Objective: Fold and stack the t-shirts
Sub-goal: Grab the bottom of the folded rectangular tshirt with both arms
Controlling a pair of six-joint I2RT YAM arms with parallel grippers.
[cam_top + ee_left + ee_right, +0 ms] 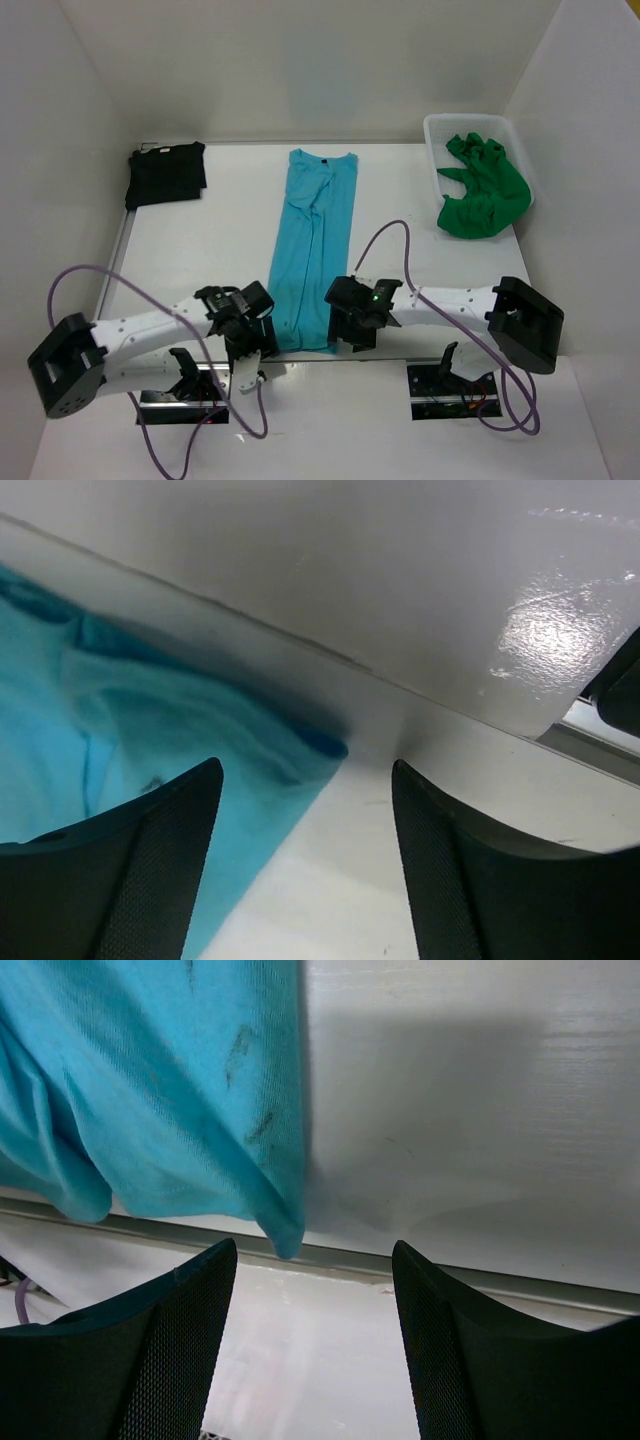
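The turquoise t-shirt (312, 245) lies folded into a long narrow strip down the middle of the table, collar at the far end. My left gripper (262, 335) is open at its near left corner; in the left wrist view the cloth's edge (150, 740) runs under the left finger (150, 870) of the gripper (307, 770). My right gripper (345, 322) is open at the near right corner, with the shirt's corner (285, 1240) hanging just beyond the gripper (314, 1250). The black t-shirt (165, 172) lies folded at the back left. The green t-shirt (482, 190) is bunched in the basket.
A white plastic basket (432, 150) stands at the back right with the green shirt spilling over its near side. White walls enclose the table on three sides. The table's near edge (480, 1280) runs just past the shirt's hem. Purple cables loop beside both arm bases.
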